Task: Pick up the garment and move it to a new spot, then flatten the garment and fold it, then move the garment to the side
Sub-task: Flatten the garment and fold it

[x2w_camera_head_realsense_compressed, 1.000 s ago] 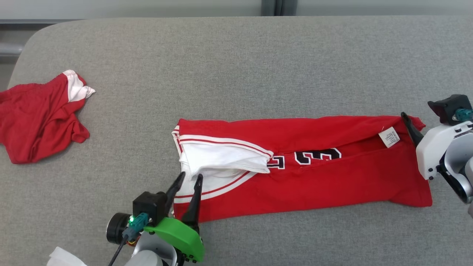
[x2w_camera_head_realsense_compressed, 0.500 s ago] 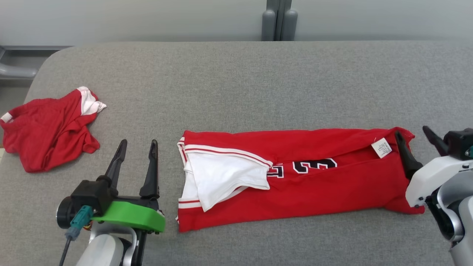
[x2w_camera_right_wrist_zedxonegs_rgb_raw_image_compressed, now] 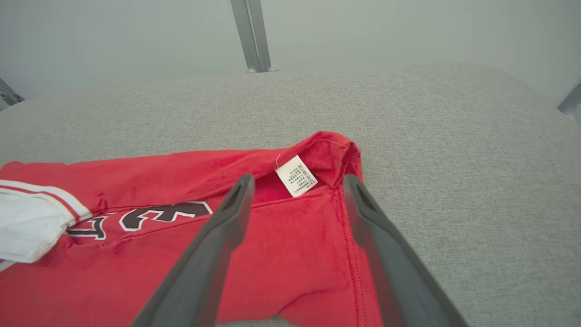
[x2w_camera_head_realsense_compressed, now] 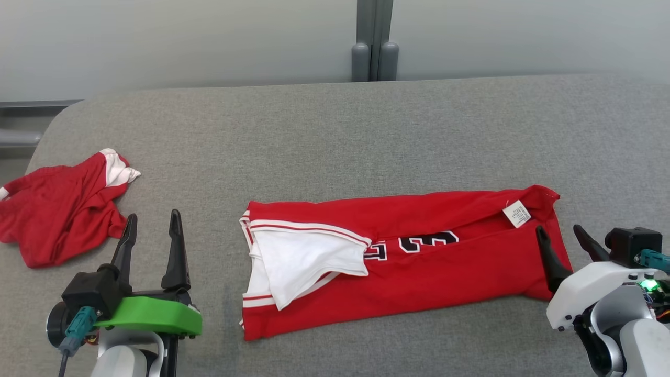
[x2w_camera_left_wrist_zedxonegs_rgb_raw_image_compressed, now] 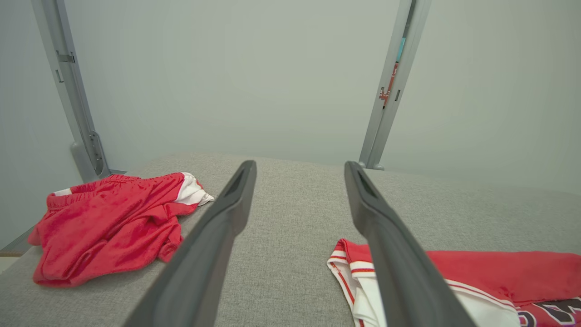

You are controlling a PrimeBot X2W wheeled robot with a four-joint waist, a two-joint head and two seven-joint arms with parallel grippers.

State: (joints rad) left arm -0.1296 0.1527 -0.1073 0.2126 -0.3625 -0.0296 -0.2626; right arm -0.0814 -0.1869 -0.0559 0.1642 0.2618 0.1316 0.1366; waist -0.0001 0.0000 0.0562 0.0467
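The left fingers (x2w_camera_head_realsense_compressed: 175, 251) stand spread to full width and hold nothing. A second ago they were narrowed over the near left corner of the red jersey (x2w_camera_head_realsense_compressed: 445, 272). They are now drawn clear of it, with a strip of bare bench (x2w_camera_head_realsense_compressed: 335, 141) between them and the jersey's striped end. The right fingers (x2w_camera_head_realsense_compressed: 549, 256) are also fully spread and empty, as they were a second ago. They have come back from the jersey's far right corner to its near right end.

Position of the work item:
- The jersey lies flat on the bench, between the two pairs of fingers, as a long band folded lengthwise.
- In the right wrist view the care label (x2w_camera_right_wrist_zedxonegs_rgb_raw_image_compressed: 296, 175) sits just beyond the tips. One finger (x2w_camera_right_wrist_zedxonegs_rgb_raw_image_compressed: 213, 240) is above red cloth and the other runs along the band's right edge. Contact with the cloth cannot be determined.
- The white panel (x2w_camera_head_realsense_compressed: 309, 256) faces the left fingers.
- A crumpled red-and-white garment (x2w_camera_head_realsense_compressed: 63, 220) lies beyond and to the left of the left fingers, well apart from the jersey.

The head view has shifted as a whole; treat that as camera motion.

Assessment: the lengthwise fold appears set and released. The remaining work is probably a crosswise fold, then the transfer to the side. Both steps call for a fresh grasp.
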